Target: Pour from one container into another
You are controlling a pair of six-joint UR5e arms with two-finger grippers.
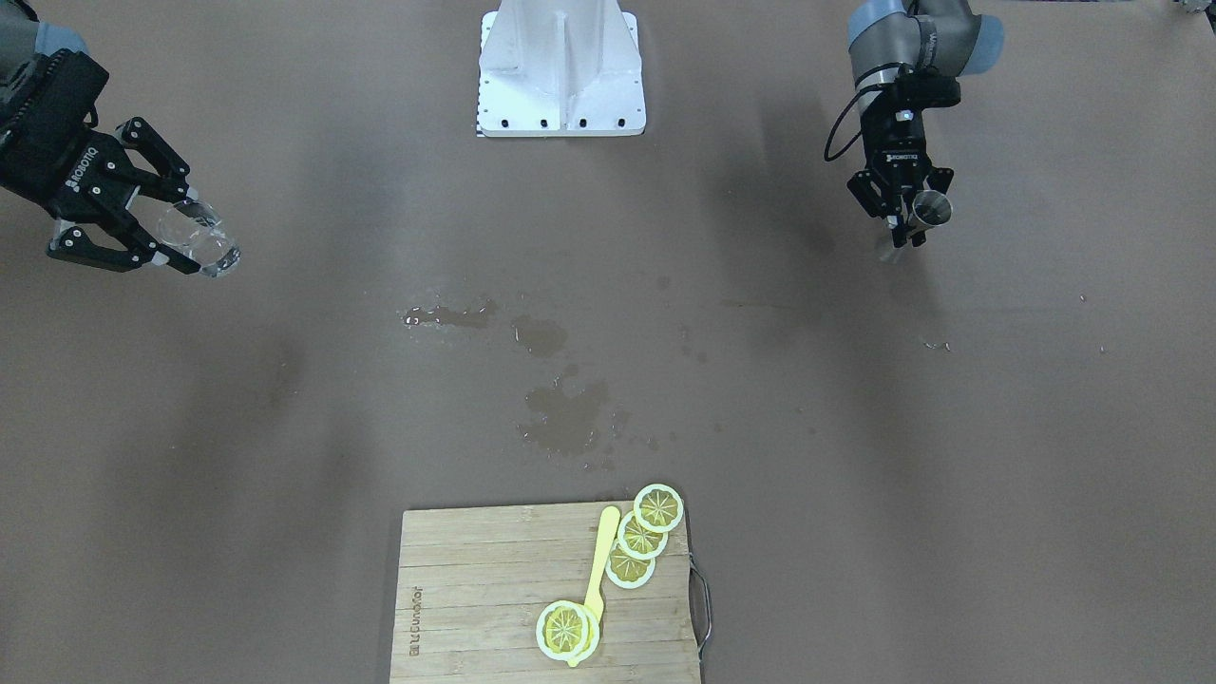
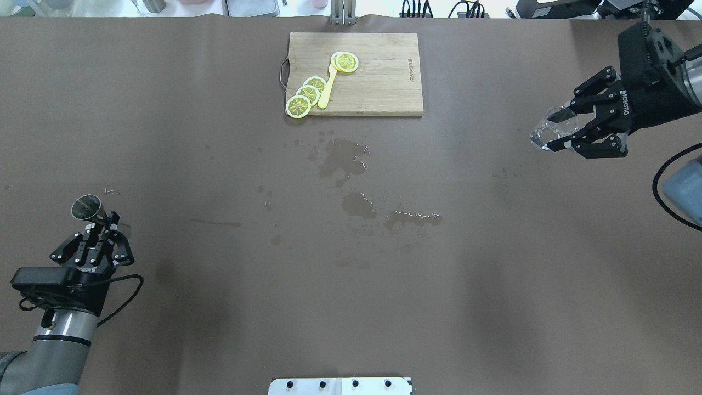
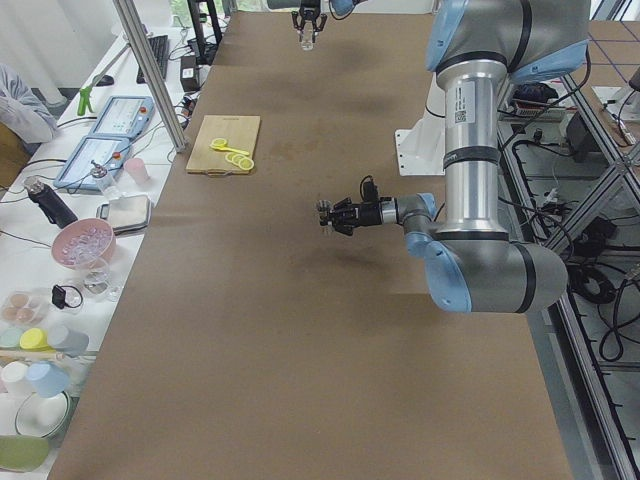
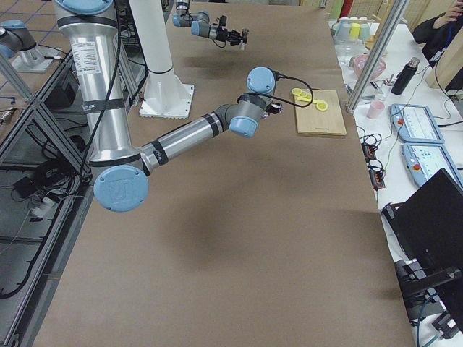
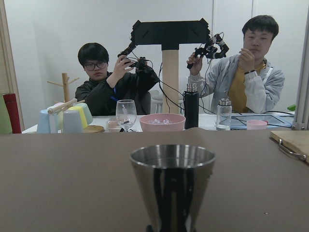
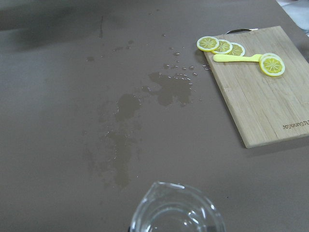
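The clear glass cup (image 2: pixel 550 130) hangs over the table's right side, tipped with its mouth toward the centre. My right gripper (image 2: pixel 560 127) is shut on it, also seen as gripper (image 1: pixel 193 234) and cup (image 1: pixel 201 242). Its rim and pouring lip (image 6: pixel 176 209) fill the bottom of the right wrist view. The steel jigger (image 2: pixel 88 207) is held upright above the table's left side, with my left gripper (image 2: pixel 102 222) shut on its lower part. The jigger's open top shows as jigger (image 5: pixel 172 181) and jigger (image 1: pixel 930 206). The two containers are far apart.
A wooden cutting board (image 2: pixel 378 82) with lemon slices (image 2: pixel 307 94) and a yellow utensil (image 2: pixel 327 88) lies at the far middle. Wet spill patches (image 2: pixel 343 159) mark the table's centre. The white robot base (image 1: pixel 560 71) is at my edge. People sit beyond the table's end in the left wrist view.
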